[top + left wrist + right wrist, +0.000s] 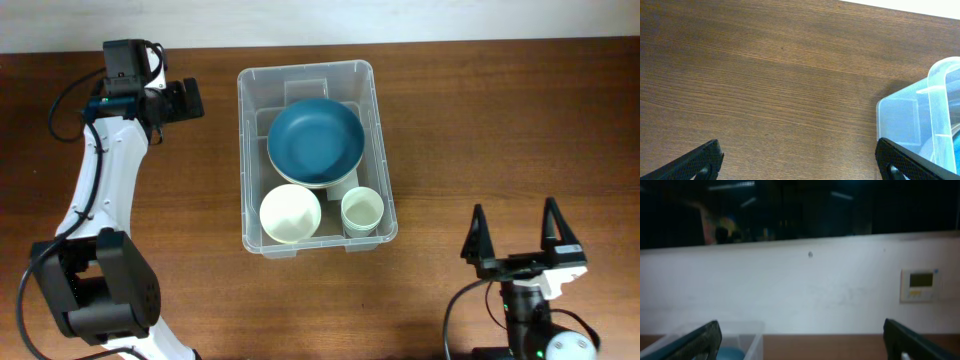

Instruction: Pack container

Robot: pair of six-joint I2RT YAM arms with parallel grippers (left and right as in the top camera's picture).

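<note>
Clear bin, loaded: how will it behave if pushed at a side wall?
Likely slides, not tips: the clear bin sits low and wide on the wooden table. Thin walls may flex. The blue bowl stacked inside might shift.

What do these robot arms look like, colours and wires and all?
The left arm has white links, bulky black joints, loose black cables and a teal patch near its wrist. The left gripper is black. The right gripper has two slim black fingers on a black-and-white body, near a small green light.
</note>
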